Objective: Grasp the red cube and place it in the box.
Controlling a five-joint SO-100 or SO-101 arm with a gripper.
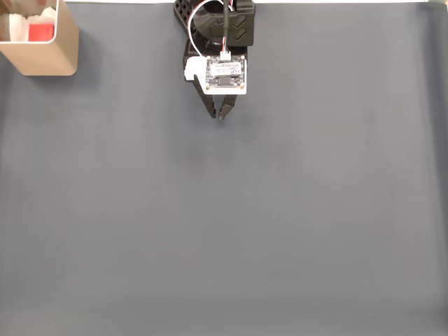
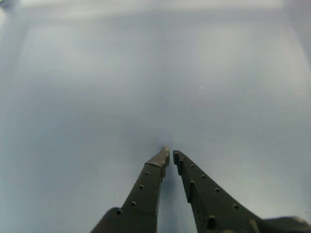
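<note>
The tan box [image 1: 49, 59] stands at the top left corner of the fixed view, its white inside showing. Inside it lies the red cube [image 1: 40, 32], beside white padding. My black gripper [image 1: 218, 117] hangs at the top centre of the grey mat, far to the right of the box, pointing down the view. In the wrist view the gripper [image 2: 170, 154] has its two fingertips nearly touching, with nothing between them. Below them is bare grey mat.
The grey mat [image 1: 224, 224] covers the whole table below and to both sides of the arm. The arm's base [image 1: 213, 17] sits at the top edge. A white strip runs along the far edge [image 1: 350, 1].
</note>
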